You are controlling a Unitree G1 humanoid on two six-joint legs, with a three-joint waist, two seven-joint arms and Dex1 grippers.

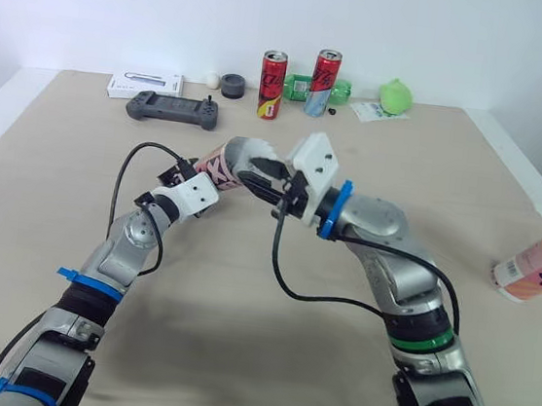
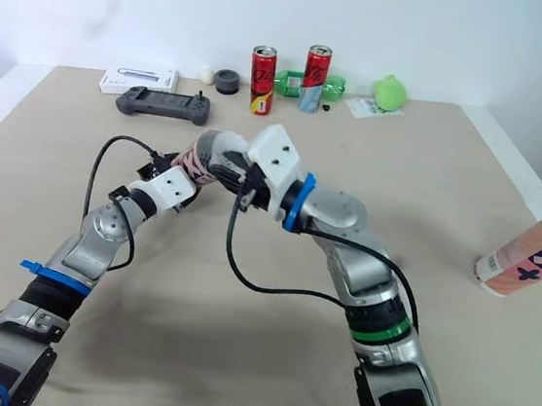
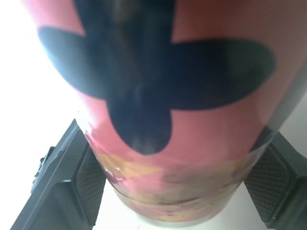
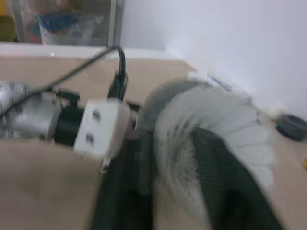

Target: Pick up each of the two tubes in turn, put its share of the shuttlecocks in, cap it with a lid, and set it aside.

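My left gripper (image 1: 202, 180) is shut on a pink tube (image 1: 222, 166) with black cross marks and holds it tilted above the table; its pads (image 3: 91, 179) press the tube's sides (image 3: 158, 96). My right gripper (image 1: 260, 174) is part open and opening at a white feathered shuttlecock (image 4: 216, 129) right at the tube's open mouth (image 4: 156, 98). How deep the shuttlecock sits inside is hidden. A second pink tube (image 1: 541, 259) stands upright at the table's far right edge, open end up.
Along the back of the table (image 1: 234, 356) stand a dark game controller (image 1: 173, 108), a white box (image 1: 145, 85), a black round lid-like piece (image 1: 232, 85), two red cans (image 1: 272, 84), a green bottle (image 1: 304, 87) and a green ball (image 1: 396, 96).
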